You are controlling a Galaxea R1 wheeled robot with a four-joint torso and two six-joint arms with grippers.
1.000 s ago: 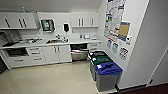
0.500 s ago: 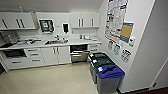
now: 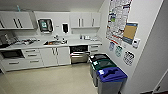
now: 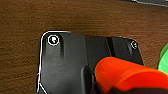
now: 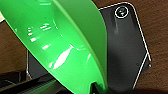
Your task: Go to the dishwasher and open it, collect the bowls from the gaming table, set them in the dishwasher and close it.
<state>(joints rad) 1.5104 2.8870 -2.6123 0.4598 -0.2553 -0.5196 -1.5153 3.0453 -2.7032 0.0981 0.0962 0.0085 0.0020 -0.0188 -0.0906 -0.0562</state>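
The dishwasher (image 3: 79, 57) sits under the counter to the right of the sink, a grey steel front with a dark band above it. A bright green bowl (image 5: 62, 45) looms large in the right wrist view, its rim running down into my right gripper (image 5: 96, 88), which is shut on it. In the left wrist view an orange bowl (image 4: 125, 75) sits close in my left gripper (image 4: 100, 88), with a sliver of the green bowl (image 4: 164, 60) beside it. The gaming table shows only in the wrist views, under the bowls.
White cabinets (image 3: 47, 57) and a counter with a sink (image 3: 52, 43) line the far wall. Three bins stand along the right wall, the nearest with a blue lid (image 3: 111, 73). Posters (image 3: 117, 20) hang above them. Pale floor (image 3: 50, 80) lies between me and the cabinets.
The whole head picture has shifted slightly, so the camera has moved a little in the kitchenette. Nothing in the room itself has moved.
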